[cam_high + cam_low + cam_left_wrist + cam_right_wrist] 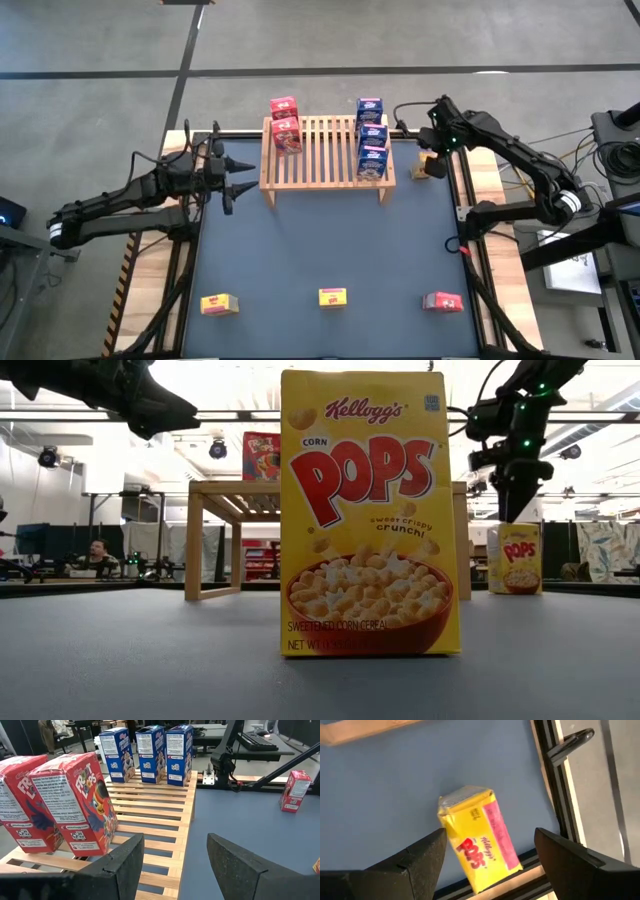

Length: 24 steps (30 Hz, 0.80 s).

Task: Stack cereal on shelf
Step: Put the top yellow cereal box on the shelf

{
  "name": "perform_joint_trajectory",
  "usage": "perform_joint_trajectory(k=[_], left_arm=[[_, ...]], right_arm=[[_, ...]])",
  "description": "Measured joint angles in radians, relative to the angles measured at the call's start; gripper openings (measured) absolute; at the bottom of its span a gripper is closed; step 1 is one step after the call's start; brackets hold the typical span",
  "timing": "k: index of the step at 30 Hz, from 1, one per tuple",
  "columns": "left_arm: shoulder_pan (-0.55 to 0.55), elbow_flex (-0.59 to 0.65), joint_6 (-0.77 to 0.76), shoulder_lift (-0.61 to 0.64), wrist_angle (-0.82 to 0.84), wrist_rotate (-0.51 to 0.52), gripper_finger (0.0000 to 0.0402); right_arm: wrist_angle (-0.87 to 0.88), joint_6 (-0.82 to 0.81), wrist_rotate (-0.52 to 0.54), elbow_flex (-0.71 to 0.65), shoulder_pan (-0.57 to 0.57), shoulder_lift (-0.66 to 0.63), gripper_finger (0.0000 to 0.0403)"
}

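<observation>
left red box (pixel 20 805) cut by edge; shelf (pixel 215 540) perhaps half hidden behind yellow box (pixel 365 510)

Red cereal boxes (pixel 285 126): three. Blue boxes (pixel 371 138): three (all on shelf (pixel 326 152)). Yellow boxes (pixel 332 297): three.

grey floor (pixel 100 40) with dark seam lines, ceiling lights (pixel 218 448), desks, seated person (pixel 97 550)
</observation>
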State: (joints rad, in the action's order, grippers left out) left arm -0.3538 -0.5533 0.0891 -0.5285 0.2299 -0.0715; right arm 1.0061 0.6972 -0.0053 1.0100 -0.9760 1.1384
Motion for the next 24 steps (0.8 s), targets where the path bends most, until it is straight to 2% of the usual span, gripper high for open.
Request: perform_joint_trajectory(k=[14,18,24], left_arm=[[0.0,0.0,0.0,0.0,0.025,0.0,0.02],[0.0,0.0,0.0,0.0,0.025,0.0,0.02],[0.0,0.0,0.0,0.0,0.025,0.0,0.02]], right_arm=[[-0.003,0.011,0.012,-0.002,0.0,0.16,0.0281],[-0.004,0.009,0.054,-0.002,-0.003,0.172,0.0256],[0.0,-0.007,0.04,-0.002,-0.005,0.141,0.0205]])
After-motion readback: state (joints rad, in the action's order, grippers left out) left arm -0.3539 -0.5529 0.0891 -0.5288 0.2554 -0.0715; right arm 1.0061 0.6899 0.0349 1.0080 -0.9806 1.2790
